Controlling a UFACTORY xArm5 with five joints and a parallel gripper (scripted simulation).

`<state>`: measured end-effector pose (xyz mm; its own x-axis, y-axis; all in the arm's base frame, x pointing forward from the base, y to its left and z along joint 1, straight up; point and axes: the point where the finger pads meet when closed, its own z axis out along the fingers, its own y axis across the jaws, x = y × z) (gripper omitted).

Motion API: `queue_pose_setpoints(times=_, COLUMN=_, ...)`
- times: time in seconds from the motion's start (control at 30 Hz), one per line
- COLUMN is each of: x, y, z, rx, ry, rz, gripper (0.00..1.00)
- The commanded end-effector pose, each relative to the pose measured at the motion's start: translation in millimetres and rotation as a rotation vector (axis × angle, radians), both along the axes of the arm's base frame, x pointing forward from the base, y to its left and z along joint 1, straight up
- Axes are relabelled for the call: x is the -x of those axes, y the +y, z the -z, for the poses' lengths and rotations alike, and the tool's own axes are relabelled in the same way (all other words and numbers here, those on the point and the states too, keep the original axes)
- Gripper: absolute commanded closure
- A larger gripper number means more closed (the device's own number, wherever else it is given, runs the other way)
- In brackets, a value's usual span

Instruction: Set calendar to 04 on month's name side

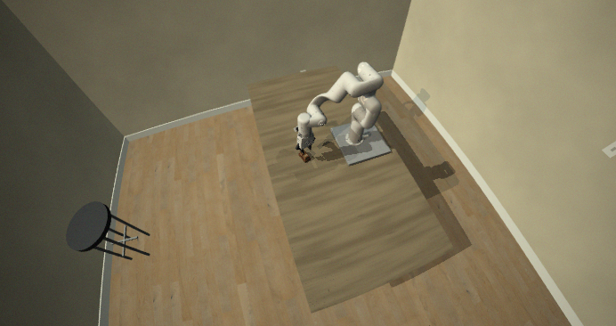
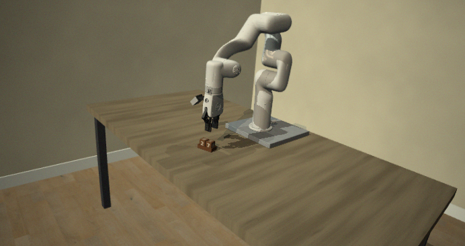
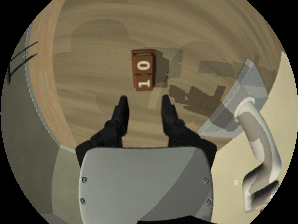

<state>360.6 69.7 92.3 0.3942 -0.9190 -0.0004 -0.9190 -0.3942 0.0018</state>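
Held above the table, fingers pointing down, the white gripper with black fingers (image 1: pixel 304 150) (image 2: pixel 212 129) is partly open, a gap between its fingertips and nothing gripped. Below the fingertips, and apart from them, a small reddish-brown tray (image 1: pixel 303 160) (image 2: pixel 205 148) (image 3: pixel 134 70) rests on the tabletop with two reddish-brown cubes with pale digits (image 1: pixel 303 156) (image 2: pixel 202 143) (image 3: pixel 144 82) side by side in it. Seen from the wrist, both sit just ahead of the fingers; their upper faces read 0 on the cube farther from the hand and 1 on the nearer one. On the side facing the exterior view, they show an upright 2 and 7, so that side does not read 04. Which side has the month's name is too small to tell.

Above the hand, the white jointed arm (image 1: pixel 331 95) (image 2: pixel 238 39) (image 3: pixel 267 155) rises, bends over and comes down to its foot on a flat grey base plate (image 1: pixel 382 151) (image 2: pixel 269 145) (image 3: pixel 220 127), off to the side of the fingers. Beneath everything runs the brown wood-grained table (image 1: pixel 356 215) (image 2: pixel 285 172) (image 3: pixel 95 60). Farther out, beyond its edge and lower than the hand, lies the light wooden plank floor (image 1: pixel 200 201) (image 2: pixel 50 212) (image 3: pixel 45 75).
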Motion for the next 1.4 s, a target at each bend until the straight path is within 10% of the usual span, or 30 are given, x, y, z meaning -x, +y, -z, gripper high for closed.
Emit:
queue_pose_setpoints(times=0.0, x=-1.3, y=0.3, z=1.2, rx=-0.001, ry=-0.004, rz=0.000, gripper=0.51)
queue_pose_setpoints(times=1.37, x=-1.2, y=0.9, z=46.4, rx=-0.001, ry=-0.004, rz=0.000, gripper=0.51)
